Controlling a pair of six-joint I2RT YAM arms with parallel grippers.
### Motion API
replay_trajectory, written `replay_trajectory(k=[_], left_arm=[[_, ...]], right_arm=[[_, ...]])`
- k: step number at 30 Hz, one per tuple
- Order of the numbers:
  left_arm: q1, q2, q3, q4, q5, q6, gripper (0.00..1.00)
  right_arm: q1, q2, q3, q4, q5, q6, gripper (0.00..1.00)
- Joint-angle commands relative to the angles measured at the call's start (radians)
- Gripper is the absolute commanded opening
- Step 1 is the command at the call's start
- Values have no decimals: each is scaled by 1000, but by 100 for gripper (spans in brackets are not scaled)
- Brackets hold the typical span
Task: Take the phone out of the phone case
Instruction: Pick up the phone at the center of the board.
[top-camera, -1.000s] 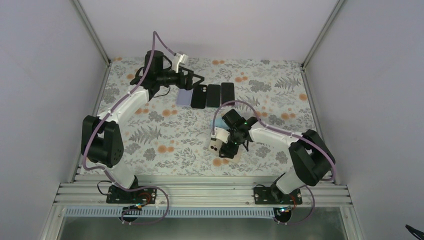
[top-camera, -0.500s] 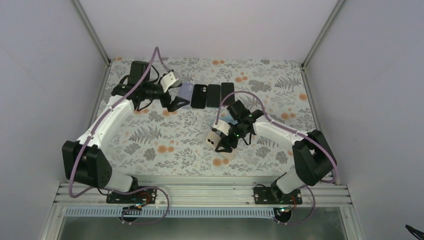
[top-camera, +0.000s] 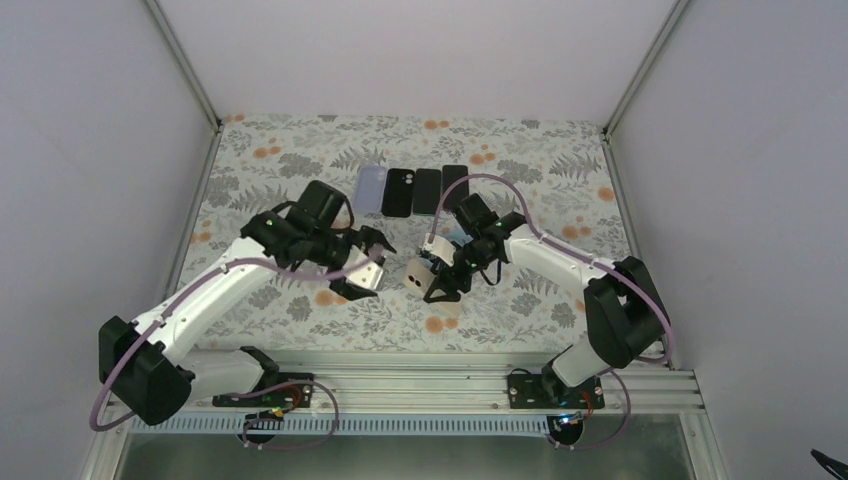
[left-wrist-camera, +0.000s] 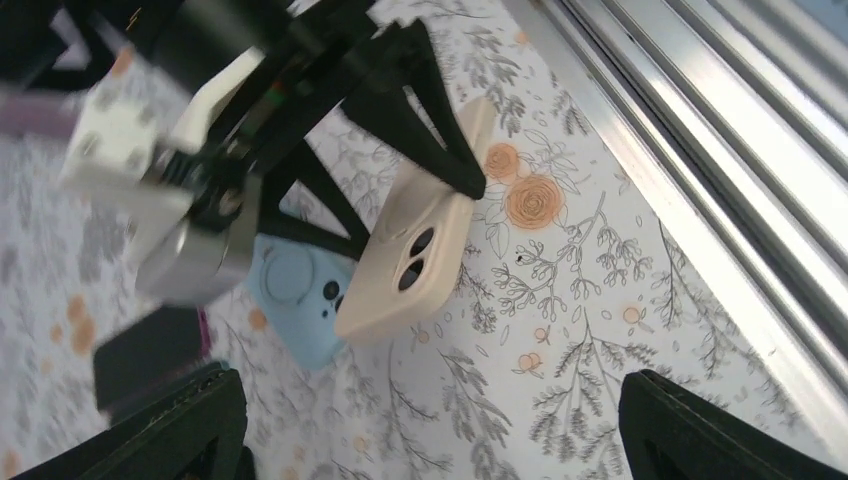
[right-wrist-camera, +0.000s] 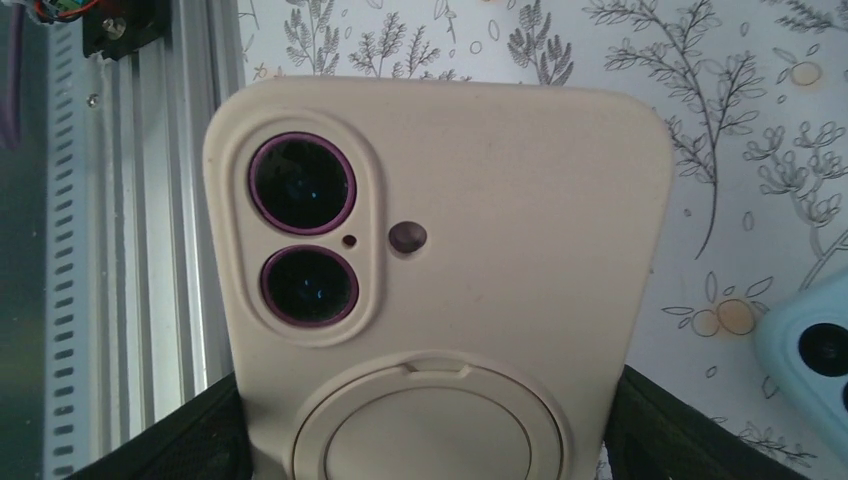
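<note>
Not much done yet tbh: the phone (right-wrist-camera: 300, 185) sits fully inside the beige phone case (right-wrist-camera: 500, 250), purple lenses showing through the cutout. The right claw (top-camera: 441, 284) is clamped on the case's edges, holding it off the tabletop (top-camera: 560, 170). The left claw (top-camera: 368, 264) hangs wide apart just beside it, touching nothing. The whole separation is left to do.

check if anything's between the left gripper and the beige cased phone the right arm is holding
Nothing visible: the open left gripper faces the beige cased phone across open air. The right gripper holds its edges; the blue case lies beyond it.
</note>
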Motion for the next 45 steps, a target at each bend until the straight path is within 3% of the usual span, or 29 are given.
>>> replay_trajectory(k=[1, 6, 17, 20, 25, 32, 34, 36, 38, 41, 45], left_arm=[[-101, -31, -34, 99, -107, 203, 87], [-185, -56, -109, 264, -205, 240, 69], [-282, -26, -149, 356, -299, 260, 61], [-308, 0, -163, 374, -340, 266, 52], [-320, 35, -150, 375, -368, 230, 27], [-319, 25, -116, 290, -339, 207, 4], [-318, 28, -104, 270, -333, 180, 3], [-309, 47, -74, 240, -326, 135, 2], [-290, 92, -25, 188, -321, 77, 2], [-229, 186, 75, 90, -265, -30, 2], [-138, 282, 191, -20, -155, -99, 2]], right_arm=[[-6, 4, 34, -30, -94, -23, 41], [-6, -1, 47, -58, -130, -30, 41], [-2, 5, 70, -88, -187, -40, 41], [0, 8, 82, -102, -201, -48, 41], [0, 19, 88, -134, -212, -74, 41], [-5, 18, 97, -163, -256, -100, 43], [-9, 15, 102, -169, -250, -101, 51], [-24, 4, 104, -161, -231, -93, 77], [-49, -16, 102, -141, -226, -77, 91], [-94, -56, 85, -98, -232, -60, 100], [-130, -136, 18, -10, -197, -47, 99]])
